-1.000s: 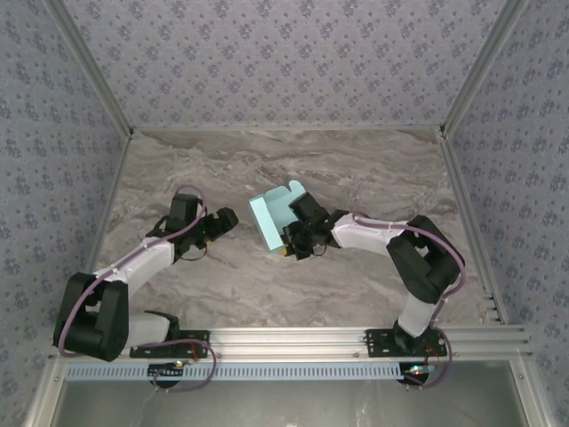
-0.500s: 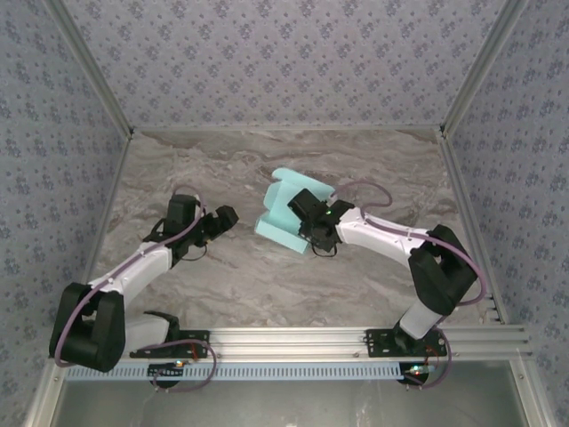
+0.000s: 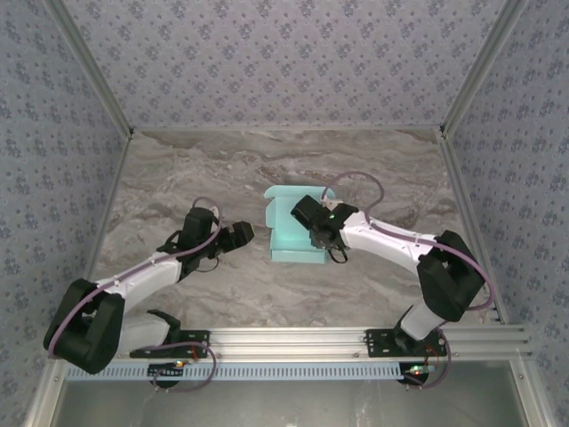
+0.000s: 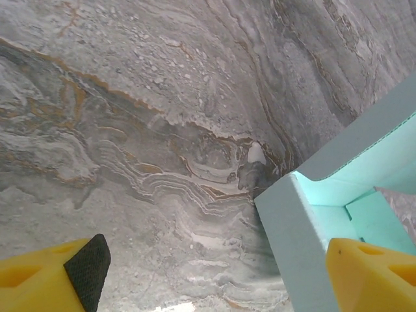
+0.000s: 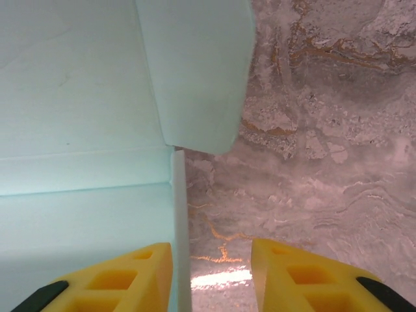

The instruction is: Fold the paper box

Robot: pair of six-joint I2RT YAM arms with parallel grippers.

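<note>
The paper box is mint card, lying flat and open-side up on the marble table with its side walls raised. My right gripper hangs over its right part. In the right wrist view the right gripper stands open astride the box's thin right wall, with a gap to the right finger; a flap stands ahead. My left gripper is just left of the box, apart from it. In the left wrist view the left gripper is wide open, the box corner near its right finger.
The marble table is walled in by patterned panels on three sides. An aluminium rail with both arm bases runs along the near edge. Cables loop over both arms.
The right arm has swung the box round on the table, from facing left to facing the near edge, and its jaws have opened. The left gripper has moved right, toward the box.
</note>
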